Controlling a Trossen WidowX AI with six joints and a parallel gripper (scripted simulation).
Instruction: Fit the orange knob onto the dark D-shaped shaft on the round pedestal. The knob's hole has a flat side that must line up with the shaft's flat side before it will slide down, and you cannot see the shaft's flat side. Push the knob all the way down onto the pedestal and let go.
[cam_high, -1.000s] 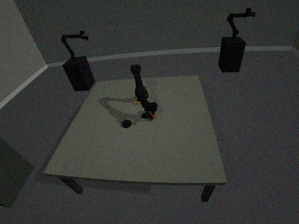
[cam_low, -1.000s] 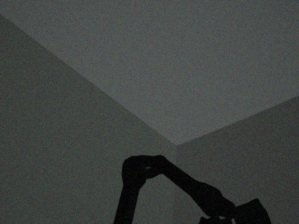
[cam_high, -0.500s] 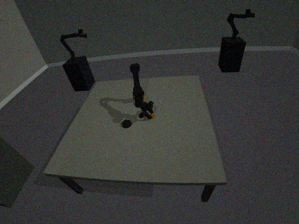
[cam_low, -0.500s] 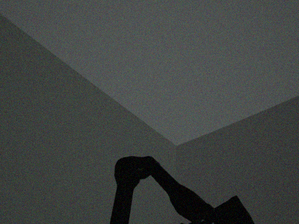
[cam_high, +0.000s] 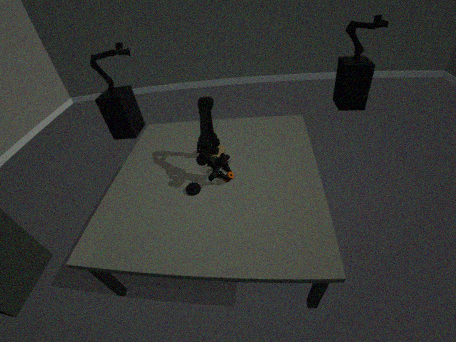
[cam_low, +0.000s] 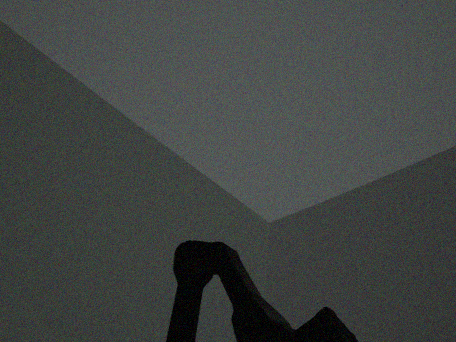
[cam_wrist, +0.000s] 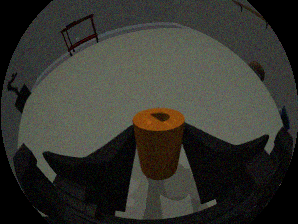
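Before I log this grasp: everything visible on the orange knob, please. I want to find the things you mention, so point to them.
The orange knob (cam_high: 230, 175) (cam_wrist: 159, 150) is a plain, matte-looking tapered cylinder, wider at the end with a dark opening; that opening looks uneven rather than fully round. It is held between the fingers of the gripper (cam_high: 220, 176) (cam_wrist: 159, 147), one on each side, and appears raised over the pale table (cam_high: 215, 240) (cam_wrist: 160, 65), away from the round dark pedestal (cam_high: 193, 188). Material can't be confirmed.

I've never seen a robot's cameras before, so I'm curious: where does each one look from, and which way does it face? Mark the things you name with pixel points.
Top: high off one side, facing down across the pale rectangular table (cam_high: 225, 235); the whole black jointed arm (cam_high: 206, 125) (cam_low: 250, 295) shows.
Exterior: apparently low, facing up at bare grey walls; only the arm's dark upper bends show.
Wrist: on the arm, looking past its black two-fingered tool (cam_high: 223, 175) (cam_wrist: 159, 145) across the tabletop; both fingers show.
Top and wrist share the tool and the orange round knob (cam_high: 230, 175) (cam_wrist: 159, 150) it grips.
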